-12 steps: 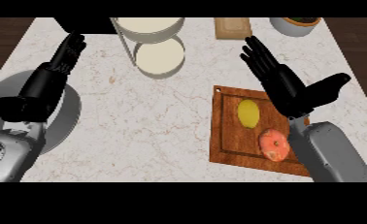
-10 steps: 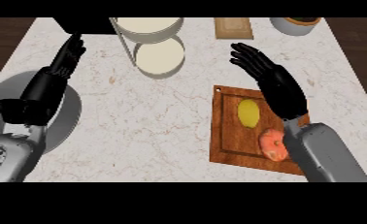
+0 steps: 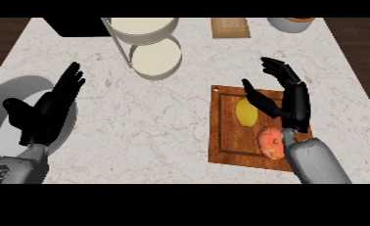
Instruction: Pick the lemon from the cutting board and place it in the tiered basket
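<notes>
A yellow lemon [image 3: 247,113] lies on the wooden cutting board [image 3: 230,139], left of the board's middle. My right hand [image 3: 288,101] is turned on edge just right of the lemon, fingers curved left and thumb reaching toward it, not touching it. An orange-pink fruit [image 3: 271,142] sits on the board below the lemon, partly behind my right forearm. The tiered basket [image 3: 149,41] stands at the back, with two cream trays on a thin metal frame. My left hand [image 3: 48,111] rests open at the left, fingers up.
A grey round plate [image 3: 13,98] lies at the left edge under my left hand. At the back are a dark block [image 3: 76,26], a small wooden board [image 3: 230,28] and a grey bowl [image 3: 291,24].
My right hand has rotated from palm-flat to edge-on and drawn down and right, beside the lemon. The left hand has drawn back toward me and spread its thumb.
</notes>
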Controlling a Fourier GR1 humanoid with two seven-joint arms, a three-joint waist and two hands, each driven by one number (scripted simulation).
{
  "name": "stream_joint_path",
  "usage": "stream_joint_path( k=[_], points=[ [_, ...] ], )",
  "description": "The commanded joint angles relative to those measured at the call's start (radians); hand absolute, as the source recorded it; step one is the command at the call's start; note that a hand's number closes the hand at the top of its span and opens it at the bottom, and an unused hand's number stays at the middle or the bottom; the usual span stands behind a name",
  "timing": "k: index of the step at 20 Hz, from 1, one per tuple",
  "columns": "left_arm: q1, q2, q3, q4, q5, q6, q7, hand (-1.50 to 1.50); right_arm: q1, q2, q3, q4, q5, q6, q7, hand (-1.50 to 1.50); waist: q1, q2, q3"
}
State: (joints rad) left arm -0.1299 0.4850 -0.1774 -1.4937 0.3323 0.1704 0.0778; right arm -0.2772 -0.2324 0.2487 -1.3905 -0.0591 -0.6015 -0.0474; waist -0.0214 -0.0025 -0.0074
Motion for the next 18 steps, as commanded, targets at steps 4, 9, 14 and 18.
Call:
stream_joint_path(
  k=[4, 9, 14, 18],
  points=[
    [0.088, -0.026, -0.002, -0.042, 0.027, -0.008, 0.018, 0.0, 0.062, 0.033, 0.141, -0.013, 0.383, -0.369, 0.133, -1.5, 0.021, -0.007, 0.004],
    [0.058, -0.018, 0.005, -0.017, 0.031, -0.009, 0.049, 0.0, 0.052, -0.14, 0.192, 0.062, 0.603, -0.227, 0.417, -1.5, -0.005, -0.013, -0.007],
    [0.043, -0.03, -0.008, -0.026, 0.018, 0.007, 0.062, 0.0, 0.011, -0.219, 0.291, 0.056, 0.649, 0.108, 0.65, -1.5, 0.008, -0.011, -0.009],
    [0.044, -0.014, 0.005, -0.03, 0.028, -0.015, 0.06, 0.0, -0.039, -0.191, 0.383, -0.042, 0.653, 0.339, 0.886, -1.5, 0.019, -0.015, -0.005]
  ],
)
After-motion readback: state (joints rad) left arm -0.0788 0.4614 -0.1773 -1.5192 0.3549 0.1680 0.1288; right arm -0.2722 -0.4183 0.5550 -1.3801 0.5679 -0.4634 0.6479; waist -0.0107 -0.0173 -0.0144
